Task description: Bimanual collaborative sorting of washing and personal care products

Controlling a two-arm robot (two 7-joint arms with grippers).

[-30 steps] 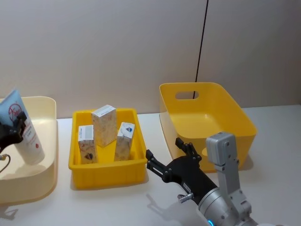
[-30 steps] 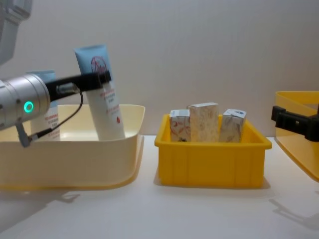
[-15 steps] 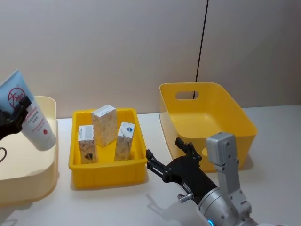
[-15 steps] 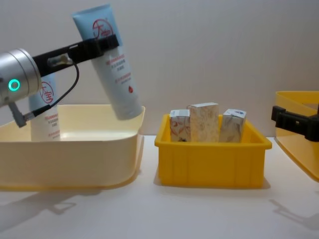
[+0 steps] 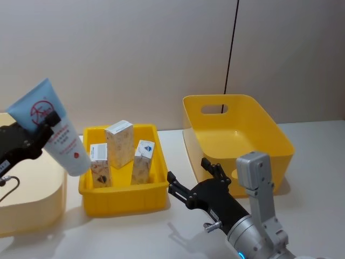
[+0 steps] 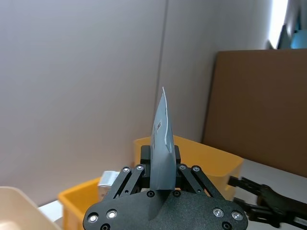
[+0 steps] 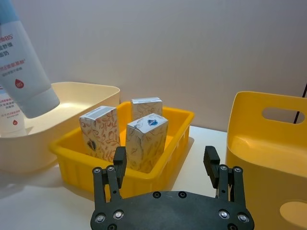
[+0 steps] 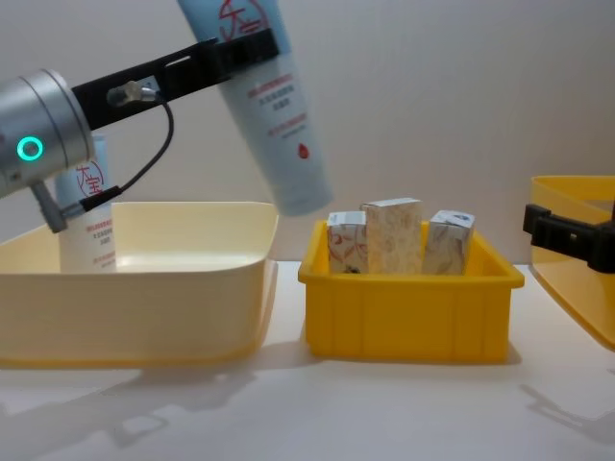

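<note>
- Surface (image 8: 404, 413): white and bare at the front. Three bins sit in a row across it, which I read as one source and two destinations.
- Handled yellow bin (image 5: 242, 140): on the robot's right, with nothing in it. Probably meant to receive one product type.
- Cream bin (image 8: 144, 288): on the robot's left, just beside the tray and with a narrow gap between them.
- Shallow yellow tray (image 8: 404, 317): in the middle, between the two bins, within reach of either arm.
- Held light-blue tube (image 8: 279, 115): in the air and tilted, crimped end up, cap end down. The cap hangs over the gap between the cream bin's rim and the tray. It touches nothing but the fingers.
- Left gripper (image 8: 240, 48): fingers clamped across the flat upper part of the tube near the crimp. That is the thin dimension, so the grip is sound. The tilt looks like a carry across, likely toward the right arm or the handled bin.
- Right gripper (image 5: 187, 170): low over the surface in front of the gap between the tray and the handled bin. Its fingers are spread and hold nothing. It seems to be waiting to take a handover.
- Second light-blue tube (image 8: 86, 221): stands upright on its cap at the far left of the cream bin.
- Three white cartons in the tray, all upright and close together:
  - tall one (image 5: 119, 143) at the back
  - one (image 5: 143, 162) to its right
  - one (image 5: 98, 164) to its left
</note>
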